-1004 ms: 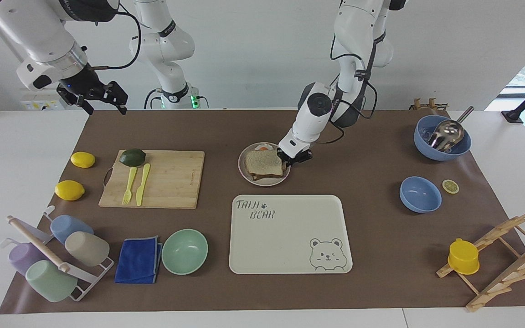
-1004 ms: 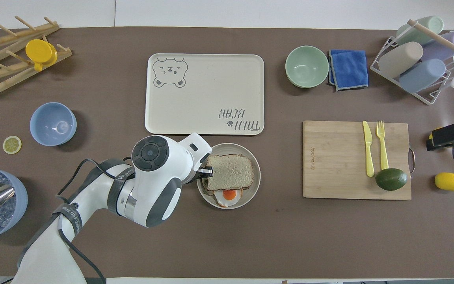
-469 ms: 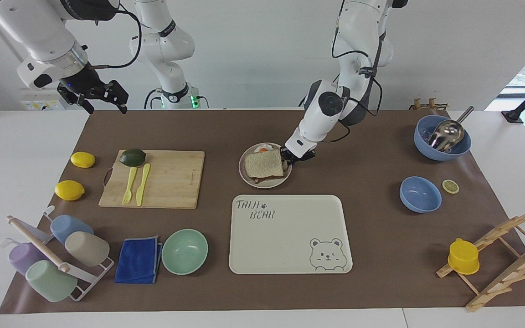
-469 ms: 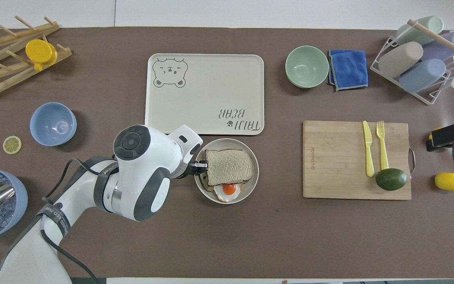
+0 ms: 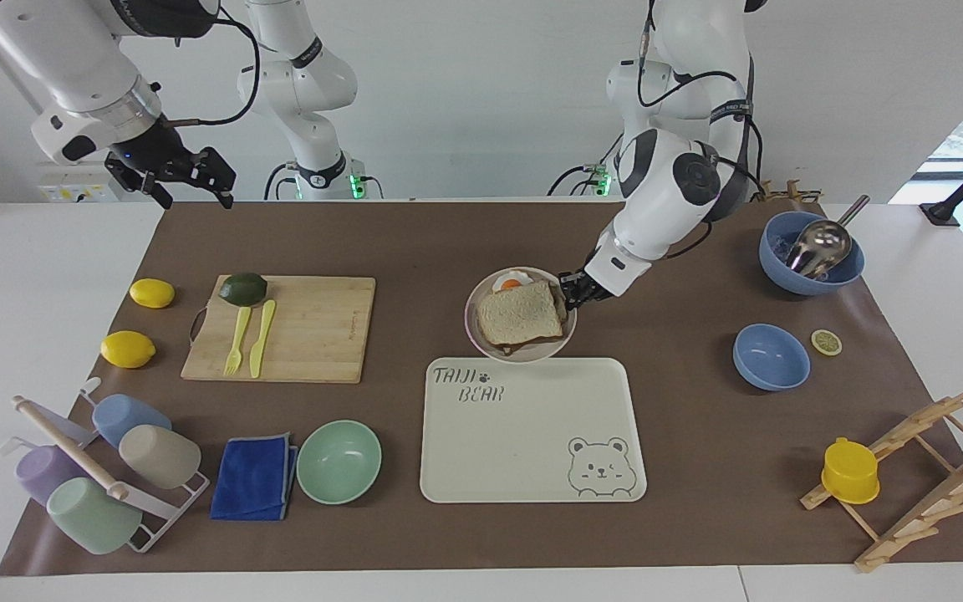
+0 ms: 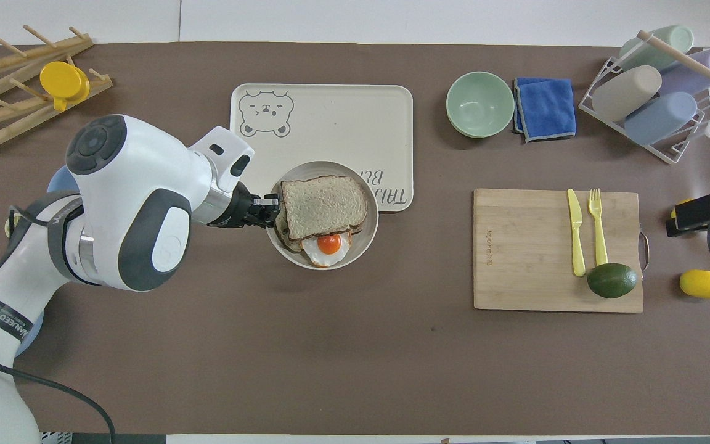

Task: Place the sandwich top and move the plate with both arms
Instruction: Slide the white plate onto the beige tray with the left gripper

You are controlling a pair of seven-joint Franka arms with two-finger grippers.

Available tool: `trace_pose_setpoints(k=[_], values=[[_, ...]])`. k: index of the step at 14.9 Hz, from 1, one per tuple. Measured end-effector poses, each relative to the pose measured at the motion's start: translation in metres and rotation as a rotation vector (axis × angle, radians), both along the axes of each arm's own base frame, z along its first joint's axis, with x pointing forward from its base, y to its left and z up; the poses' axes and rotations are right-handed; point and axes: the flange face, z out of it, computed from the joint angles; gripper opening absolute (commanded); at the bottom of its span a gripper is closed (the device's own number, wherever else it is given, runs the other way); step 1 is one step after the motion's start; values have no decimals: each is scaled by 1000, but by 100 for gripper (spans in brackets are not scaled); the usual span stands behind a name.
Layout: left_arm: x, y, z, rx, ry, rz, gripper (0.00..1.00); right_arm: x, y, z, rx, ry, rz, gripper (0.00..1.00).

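The small round plate is held up in the air by its rim in my left gripper, which is shut on it. The plate carries the sandwich top, a plain bread slice lying on a lower slice with a fried egg sticking out on the robots' side. In the overhead view the plate with the sandwich top overlaps the tray's edge nearest the robots, with the left gripper at the rim. My right gripper waits open, high over the right arm's end of the table.
The cream bear tray lies just under and past the plate. A cutting board with an avocado, knife and fork, a mint bowl and a blue cloth are toward the right arm's end. Two blue bowls are toward the left arm's end.
The left arm has lifted the plate with the sandwich off the table and carried it away from the robots, toward the tray and the left arm's end. The right arm has not moved.
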Motion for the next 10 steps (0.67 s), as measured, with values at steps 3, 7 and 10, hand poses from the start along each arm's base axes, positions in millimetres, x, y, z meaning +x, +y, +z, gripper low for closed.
trace_pose_setpoints(k=[3, 7, 10], values=[[33, 3, -10, -10, -7, 28, 0, 0, 0, 0, 0, 0, 0, 100], [89, -4, -50, -32, -4, 62, 0, 0, 0, 0, 0, 0, 0, 100], [110, -7, -80, -46, -42, 98, 0, 0, 0, 0, 0, 0, 0, 100]])
